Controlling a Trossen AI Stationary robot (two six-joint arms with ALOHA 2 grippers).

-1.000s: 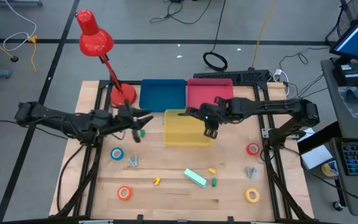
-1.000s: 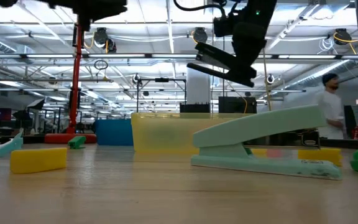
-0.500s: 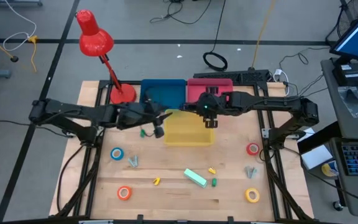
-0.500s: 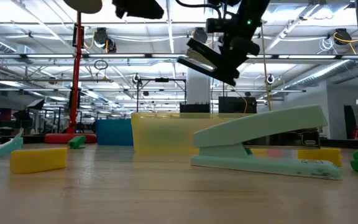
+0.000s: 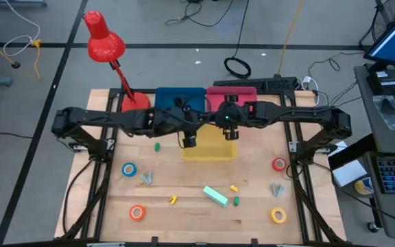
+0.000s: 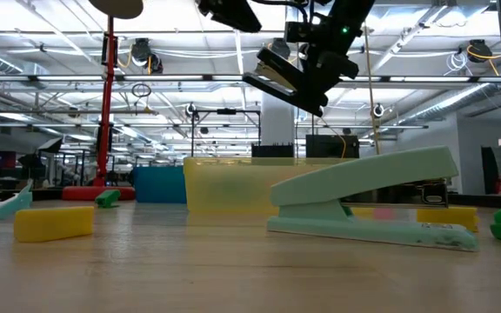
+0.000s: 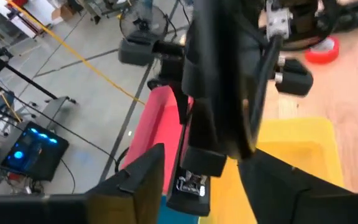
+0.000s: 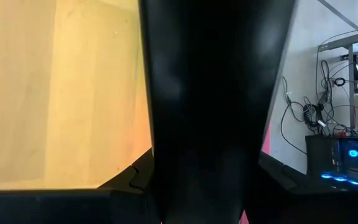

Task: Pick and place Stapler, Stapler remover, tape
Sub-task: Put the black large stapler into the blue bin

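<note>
A black stapler hangs above the yellow bin, with my right gripper shut on it. My left gripper is open beside it, over the bin's left rim. In the left wrist view the stapler shows between its spread fingers; whether they touch it I cannot tell. On the table lie a mint stapler, two grey staple removers, and blue, orange, red and yellow tape rolls. My right gripper pinches the black stapler between its two fingers, one on each long side, with the fingers lying along the body. It comes slanting down from the table's right. The stapler is lifted clear above the yellow bin and tilted, one end lower.
A blue bin and a pink bin stand behind the yellow one, and a red desk lamp stands at the far left. Small green and yellow pieces lie on the wood.
My left gripper has swung toward the table's right, from beside the small green piece to the yellow bin's left rim, close to the right gripper. My right gripper has rolled and drawn slightly toward the far edge, so the black stapler now tilts more steeply.
</note>
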